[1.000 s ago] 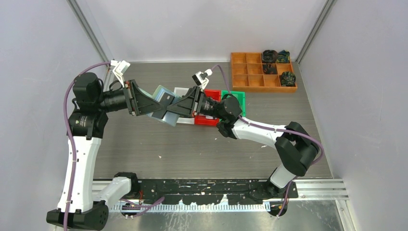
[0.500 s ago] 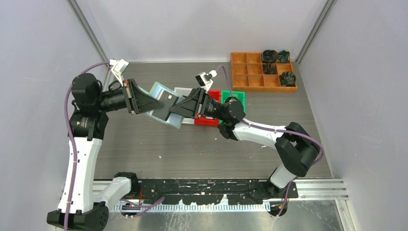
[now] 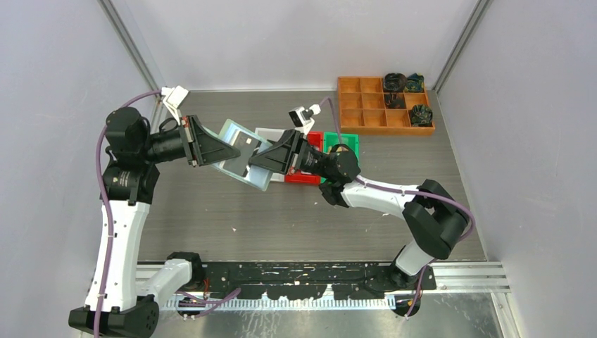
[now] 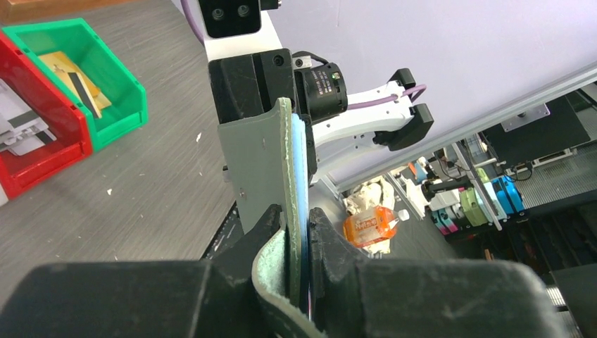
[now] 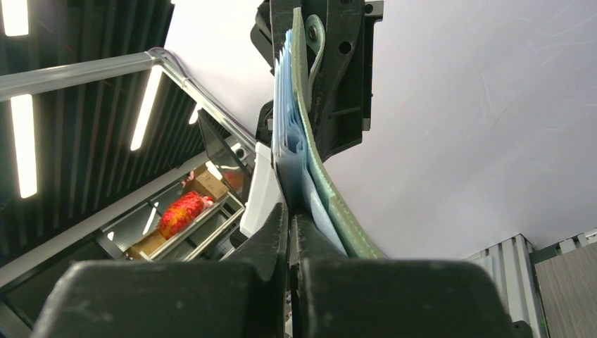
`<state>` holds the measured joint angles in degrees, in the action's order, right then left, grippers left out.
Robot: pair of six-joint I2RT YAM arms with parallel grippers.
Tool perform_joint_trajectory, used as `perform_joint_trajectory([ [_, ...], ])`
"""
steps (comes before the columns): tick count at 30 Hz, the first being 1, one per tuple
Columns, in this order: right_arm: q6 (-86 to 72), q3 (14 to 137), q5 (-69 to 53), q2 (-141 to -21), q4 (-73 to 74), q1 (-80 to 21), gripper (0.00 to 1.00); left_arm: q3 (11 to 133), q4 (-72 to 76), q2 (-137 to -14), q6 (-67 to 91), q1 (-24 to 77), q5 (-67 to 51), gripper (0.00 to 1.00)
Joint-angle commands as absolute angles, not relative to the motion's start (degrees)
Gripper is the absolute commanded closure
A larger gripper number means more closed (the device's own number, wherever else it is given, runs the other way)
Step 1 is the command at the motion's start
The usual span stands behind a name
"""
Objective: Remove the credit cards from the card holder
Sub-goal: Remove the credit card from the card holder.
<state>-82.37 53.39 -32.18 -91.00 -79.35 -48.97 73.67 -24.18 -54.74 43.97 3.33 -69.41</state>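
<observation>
The pale mint card holder (image 3: 239, 153) hangs above the table between both arms. My left gripper (image 3: 224, 150) is shut on its left end. In the left wrist view the card holder (image 4: 287, 162) runs edge-on out of that gripper (image 4: 301, 236). My right gripper (image 3: 255, 164) is shut on a thin bluish pocket leaf at the holder's other end (image 5: 290, 151); its jaws (image 5: 291, 220) nearly meet. I cannot tell whether a card lies inside that leaf. A dark credit card (image 3: 245, 146) shows in the holder. A gold card (image 4: 76, 76) lies in the green bin.
A green bin (image 3: 346, 146), a red bin (image 3: 303, 176) and a white bin (image 3: 265, 133) stand just behind and under the right gripper. A wooden compartment tray (image 3: 384, 105) with dark items sits at the back right. Pale cards (image 4: 21, 130) lie in the red bin (image 4: 42, 165).
The right gripper has shut on the holder's end. The left jaws have tightened on the holder.
</observation>
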Motion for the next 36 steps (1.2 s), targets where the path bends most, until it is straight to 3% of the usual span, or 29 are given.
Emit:
perform_joint_trajectory([
  [1,-80.4,51.8,-28.6,-87.7,-81.0,-49.1,0.99,74.6,-23.7,-54.1,44.6,4.4,-73.5,0.93],
  [17,-72.8,46.1,-29.3,-80.8,-71.9,-48.9,0.99,75.9,-23.7,-54.4,44.5,3.6,-73.3,0.95],
  [25,-71.2,45.8,-31.0,-78.8,-69.1,-48.8,0.99,76.2,-24.6,-54.5,44.0,3.4,-73.5,0.85],
  [36,-69.1,43.9,-31.0,-75.7,-64.5,-47.9,0.99,77.3,-25.4,-54.6,43.5,3.2,-73.9,0.84],
])
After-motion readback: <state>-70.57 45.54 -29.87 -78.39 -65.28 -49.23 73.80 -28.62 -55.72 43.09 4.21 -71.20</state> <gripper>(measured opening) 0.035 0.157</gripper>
